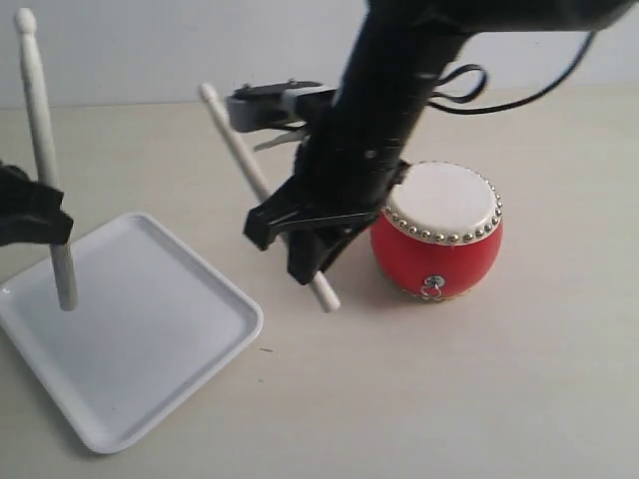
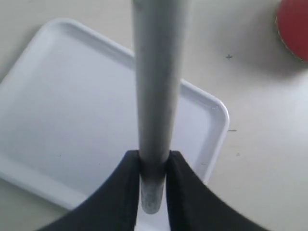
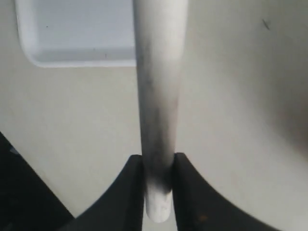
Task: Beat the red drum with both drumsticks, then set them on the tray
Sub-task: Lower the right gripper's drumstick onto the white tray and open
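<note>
The red drum (image 1: 437, 231) stands on the table right of centre, and its red edge (image 2: 293, 26) shows in the left wrist view. The white tray (image 1: 120, 329) lies at the lower left. My left gripper (image 1: 40, 215) is shut on a drumstick (image 1: 45, 150) held nearly upright over the tray's left part, rounded tip up; the left wrist view has this stick (image 2: 156, 86) between the black fingers (image 2: 120, 192). My right gripper (image 1: 300, 235) is shut on the other drumstick (image 1: 240, 150), slanted, just left of the drum; that stick (image 3: 159, 96) shows clamped near its butt.
The tray's corner (image 3: 72, 33) appears in the right wrist view beyond the stick. The right arm (image 1: 389, 90) and its cable (image 1: 469, 85) cross above the drum's far side. Bare beige tabletop (image 1: 449, 399) surrounds drum and tray.
</note>
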`<state>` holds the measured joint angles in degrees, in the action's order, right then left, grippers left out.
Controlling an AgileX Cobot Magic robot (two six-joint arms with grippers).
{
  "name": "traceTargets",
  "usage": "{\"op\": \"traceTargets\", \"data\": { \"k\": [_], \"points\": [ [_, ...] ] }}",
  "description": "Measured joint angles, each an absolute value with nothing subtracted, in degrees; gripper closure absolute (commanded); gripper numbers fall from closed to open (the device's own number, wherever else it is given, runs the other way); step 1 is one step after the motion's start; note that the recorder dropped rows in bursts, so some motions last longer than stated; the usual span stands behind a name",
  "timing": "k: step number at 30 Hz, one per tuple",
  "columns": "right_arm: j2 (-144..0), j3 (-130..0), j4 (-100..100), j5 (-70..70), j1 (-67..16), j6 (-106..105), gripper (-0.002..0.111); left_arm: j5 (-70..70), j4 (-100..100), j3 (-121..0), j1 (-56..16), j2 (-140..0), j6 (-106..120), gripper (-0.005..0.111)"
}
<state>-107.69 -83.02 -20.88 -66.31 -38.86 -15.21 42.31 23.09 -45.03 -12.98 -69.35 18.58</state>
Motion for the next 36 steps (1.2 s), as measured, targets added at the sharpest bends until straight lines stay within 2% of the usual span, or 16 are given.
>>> {"op": "traceTargets", "data": {
  "k": [8,17,36],
  "points": [
    [-125.0,-102.0,-11.4,-69.4,-45.8,-14.8,0.108,30.4,13.4,-30.7,-12.6,-55.2,1.7,0.107],
    [-134.2,-115.4,-15.1,-69.8,-46.6,-14.4,0.108,28.2,2.3,-29.6,-9.5,-48.2,-8.8,0.107],
    [-135.2,-114.9,-14.6,-70.2,-46.6,-15.8,0.108,27.7,2.0,-29.5,-9.4,-48.9,-8.9,0.107]
  ]
}}
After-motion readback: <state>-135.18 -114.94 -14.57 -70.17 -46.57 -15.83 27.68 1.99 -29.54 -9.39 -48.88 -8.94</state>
